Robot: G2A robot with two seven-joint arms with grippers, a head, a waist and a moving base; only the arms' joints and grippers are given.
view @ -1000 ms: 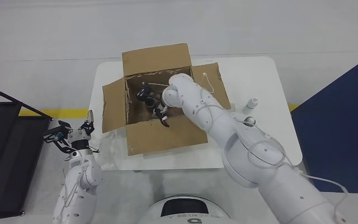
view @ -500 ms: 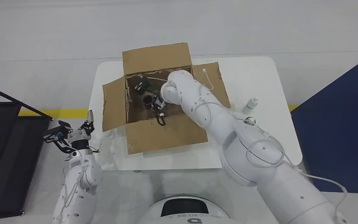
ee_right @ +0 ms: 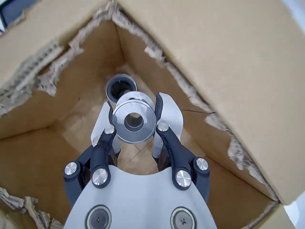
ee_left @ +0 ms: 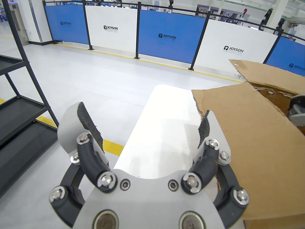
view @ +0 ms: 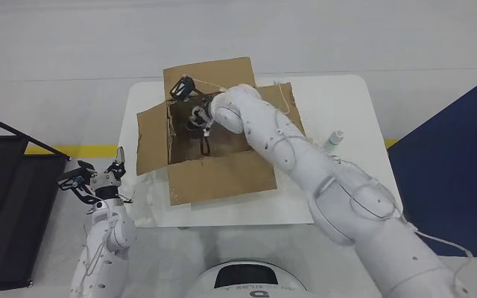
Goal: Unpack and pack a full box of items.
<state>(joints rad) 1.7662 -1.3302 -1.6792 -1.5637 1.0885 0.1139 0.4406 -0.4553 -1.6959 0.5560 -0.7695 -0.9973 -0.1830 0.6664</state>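
An open cardboard box (view: 223,179) stands on the white table (view: 335,104). My right gripper (view: 201,127) is inside the box near its far left corner. In the right wrist view the right gripper (ee_right: 134,106) is shut on a silver metal ring (ee_right: 120,121) with a centre hole, held above the box floor (ee_right: 47,156). A dark hollow cylinder with a grey rim stands in the corner beyond it. My left gripper (view: 112,175) hangs off the table's left edge; the left gripper (ee_left: 144,122) is open with nothing between its fingers, beside a box flap (ee_left: 238,132).
A small white bottle (view: 335,138) and a round capped item (view: 330,160) stand on the table right of the box. A black rack (view: 22,208) stands on the floor at the left, also as the rack (ee_left: 21,120). Torn box flaps (ee_right: 214,48) surround the right gripper.
The right arm has shifted from the near middle of the box toward its far left corner. The left arm has not moved.
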